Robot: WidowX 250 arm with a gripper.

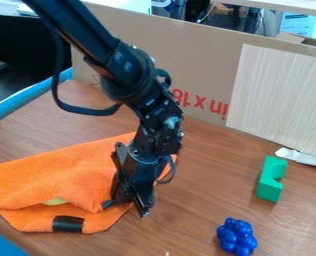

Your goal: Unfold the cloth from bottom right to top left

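The black gripper [126, 209] hangs low over the right-hand end of the orange cloth [50, 175], its fingers nearly closed. One fingertip is at the cloth's lower right part, and the other is just beyond its edge, over the wood. The cloth lies folded at the left, its upper layer leaving a strip of the lower layer showing along the front. A black patch [68, 223] sits on that lower strip. Between the layers a bit of something yellow-green [55, 201] peeks out. The gripper and wrist hide part of the cloth's right side.
A green notched block [270, 180] stands on the right of the wooden table [194, 175]. Nearer the front is a blue knobbly object [237, 236]. Behind, a cardboard wall [207, 60] and a pale panel [281, 95] bound the table, with a white object [304, 157] before the panel.
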